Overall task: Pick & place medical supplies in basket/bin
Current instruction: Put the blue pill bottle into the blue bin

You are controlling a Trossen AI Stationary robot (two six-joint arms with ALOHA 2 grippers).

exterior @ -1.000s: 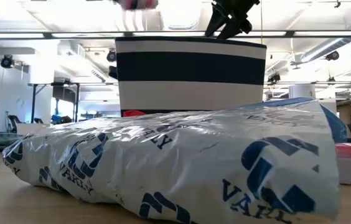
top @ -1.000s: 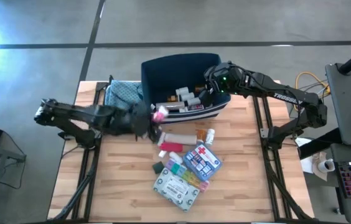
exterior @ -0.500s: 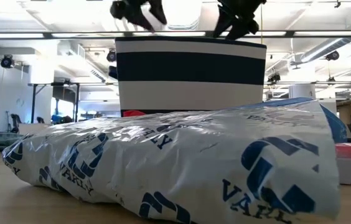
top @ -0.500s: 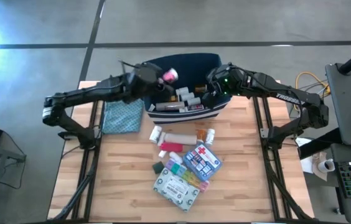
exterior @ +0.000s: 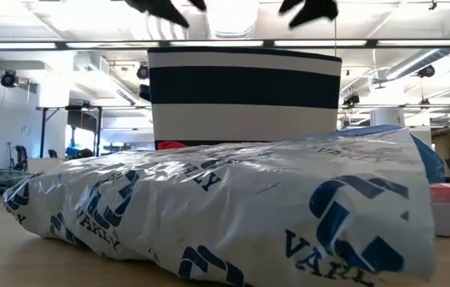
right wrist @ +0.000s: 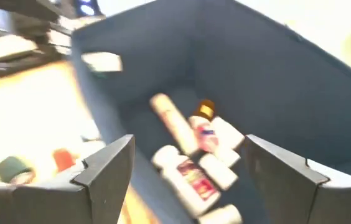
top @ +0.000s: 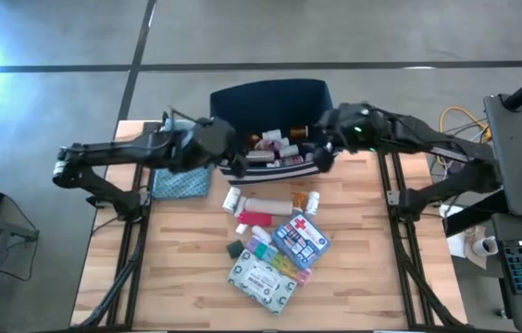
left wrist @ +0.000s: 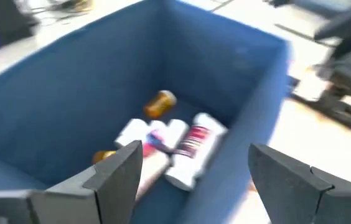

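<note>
Supplies (top: 275, 236) remaining lie clustered at frame centre on the table (top: 178, 277), below the bin (top: 270, 102). Judged light; bottles rigid and round, best gripped across the body; the packet (top: 261, 280) soft, taken at an edge. Left gripper (top: 222, 150) and right gripper (top: 328, 146), both at the bin's rim, have jaws spread, empty.

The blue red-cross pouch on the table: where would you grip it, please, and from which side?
Probably from straight above, gripper closing across the narrower width of the blue red-cross pouch. It lies flat and skewed, leaning on the pill organiser, with items crowding its sides, so only the top looks free.
</note>
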